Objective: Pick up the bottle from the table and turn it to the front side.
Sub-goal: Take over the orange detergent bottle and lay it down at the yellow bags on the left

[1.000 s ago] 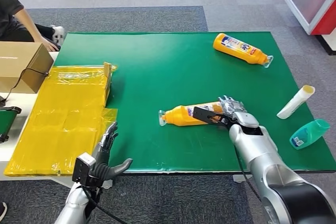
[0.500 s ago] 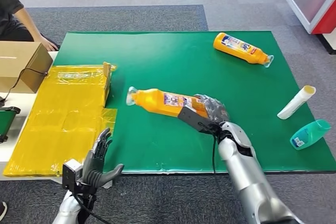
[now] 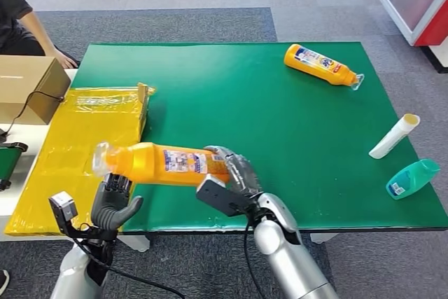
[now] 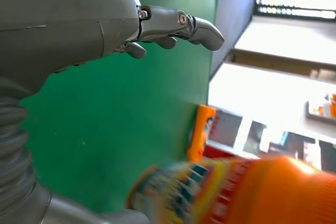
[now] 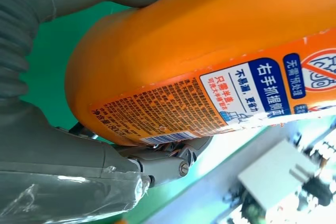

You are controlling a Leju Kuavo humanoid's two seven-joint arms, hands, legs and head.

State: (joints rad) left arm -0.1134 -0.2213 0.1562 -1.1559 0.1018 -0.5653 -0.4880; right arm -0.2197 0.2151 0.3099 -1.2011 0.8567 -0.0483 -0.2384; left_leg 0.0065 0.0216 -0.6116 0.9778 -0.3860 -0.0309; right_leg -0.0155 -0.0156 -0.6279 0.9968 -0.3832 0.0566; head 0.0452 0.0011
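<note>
Gripping the orange bottle (image 3: 158, 163) by its base, the right robot hand (image 3: 235, 173) holds it lying level above the counter's (image 3: 253, 89) near edge, cap end over the spread, empty left robot hand (image 3: 113, 201), apparently for turning.

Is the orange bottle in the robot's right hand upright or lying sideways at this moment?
Sideways. The orange bottle is roughly level above the table's front edge, the right hand gripping its base, its clear cap end over the open left hand.
</note>
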